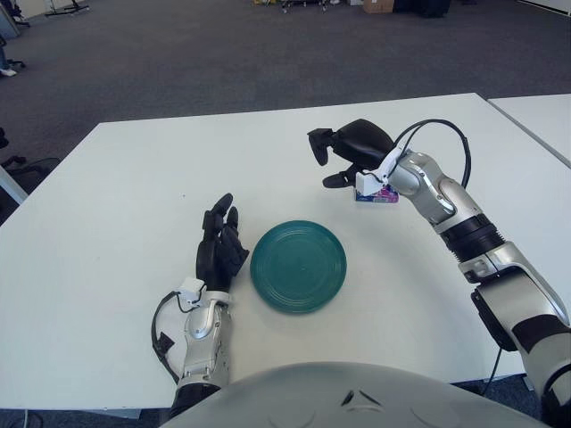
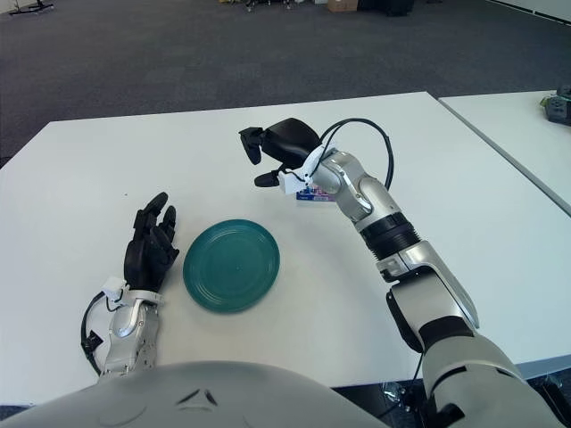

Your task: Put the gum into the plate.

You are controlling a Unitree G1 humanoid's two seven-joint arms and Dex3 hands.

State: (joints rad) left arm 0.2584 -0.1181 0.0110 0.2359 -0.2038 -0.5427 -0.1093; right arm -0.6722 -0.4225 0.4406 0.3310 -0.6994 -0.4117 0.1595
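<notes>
The gum [image 1: 378, 193] is a small white, pink and blue pack lying on the white table [image 1: 116, 205], behind and to the right of the plate. The teal round plate [image 1: 298, 266] sits near the table's front middle and holds nothing. My right hand [image 1: 328, 165] hovers over the far side of the gum, fingers spread and holding nothing; its wrist is right above the pack and hides part of it. My left hand [image 1: 221, 245] shows just left of the plate with its fingers stretched out, holding nothing.
A second white table [image 1: 544, 116] stands to the right across a narrow gap, with a small object [image 2: 559, 105] on it. Grey carpet lies beyond the table's far edge. A black cable loops over my right forearm [image 1: 446, 143].
</notes>
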